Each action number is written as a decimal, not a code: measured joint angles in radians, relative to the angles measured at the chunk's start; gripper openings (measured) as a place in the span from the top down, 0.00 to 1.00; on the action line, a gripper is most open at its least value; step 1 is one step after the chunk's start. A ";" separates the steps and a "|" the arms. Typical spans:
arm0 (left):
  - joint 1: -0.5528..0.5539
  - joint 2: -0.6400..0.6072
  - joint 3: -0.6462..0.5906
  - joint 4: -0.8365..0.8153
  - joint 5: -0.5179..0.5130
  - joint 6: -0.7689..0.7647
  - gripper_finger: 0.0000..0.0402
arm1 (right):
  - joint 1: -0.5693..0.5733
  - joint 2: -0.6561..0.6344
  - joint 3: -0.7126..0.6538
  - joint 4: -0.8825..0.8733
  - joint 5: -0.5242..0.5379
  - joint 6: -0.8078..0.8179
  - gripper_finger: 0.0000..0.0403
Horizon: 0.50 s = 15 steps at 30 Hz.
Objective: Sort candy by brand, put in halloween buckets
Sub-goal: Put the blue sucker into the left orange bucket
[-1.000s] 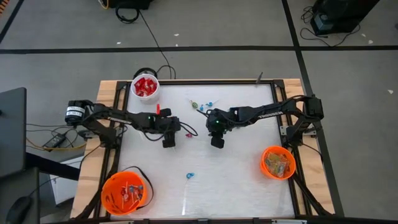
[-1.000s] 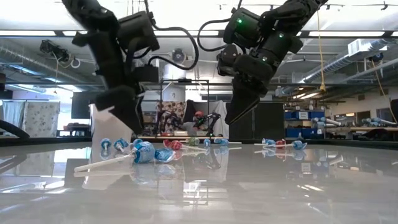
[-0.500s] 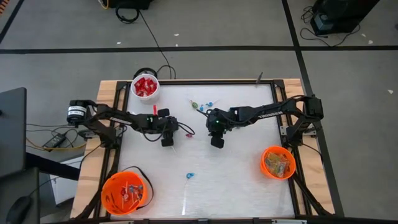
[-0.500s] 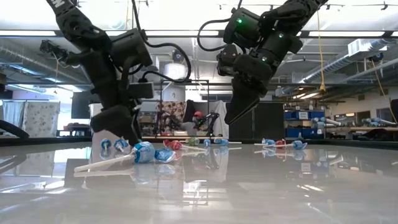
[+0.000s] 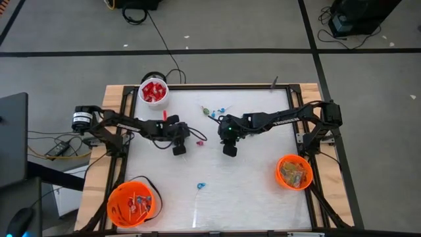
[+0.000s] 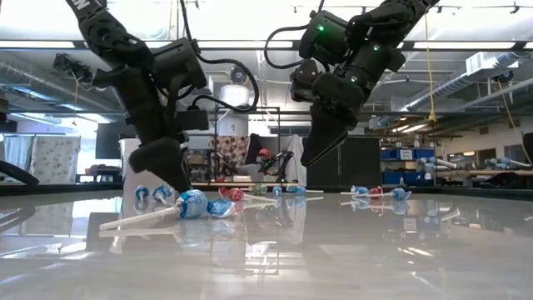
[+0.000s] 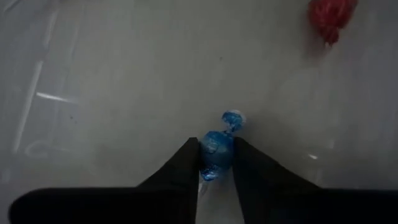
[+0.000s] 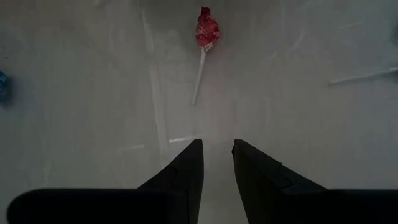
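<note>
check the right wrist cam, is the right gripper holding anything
No, the right gripper has nothing between its fingers; a red lollipop lies on the table well ahead of it.

No lettering, brand or number can be read on the wrappers or pails.

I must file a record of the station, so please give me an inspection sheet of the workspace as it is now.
Surface: white table, glossy.
Job's things: blue lollipop between the left hand's fingers; red lollipop loose; two orange buckets and white pail hold candy.
Clutter: small dark stick at the table's far right corner; power strip and mouse left of the table.
Grippers: left hand shut on the blue lollipop; right hand open, empty, above the table.
Cables: black cable on the floor.
Surroundings: grey floor; workshop room behind.
</note>
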 joint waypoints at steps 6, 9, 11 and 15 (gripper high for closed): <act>-0.022 0.000 0.142 -0.226 0.002 -0.041 0.77 | 0.000 0.000 0.000 -0.001 0.000 0.000 0.75; -0.059 0.000 0.226 -0.358 0.022 -0.061 0.77 | 0.000 0.000 0.000 -0.001 0.000 0.000 0.75; -0.091 0.000 0.281 -0.439 0.042 -0.099 0.77 | 0.000 0.000 0.000 -0.002 0.000 -0.001 0.75; -0.167 0.000 0.383 -0.591 0.109 -0.205 0.77 | 0.000 0.000 0.000 -0.002 0.000 -0.001 0.75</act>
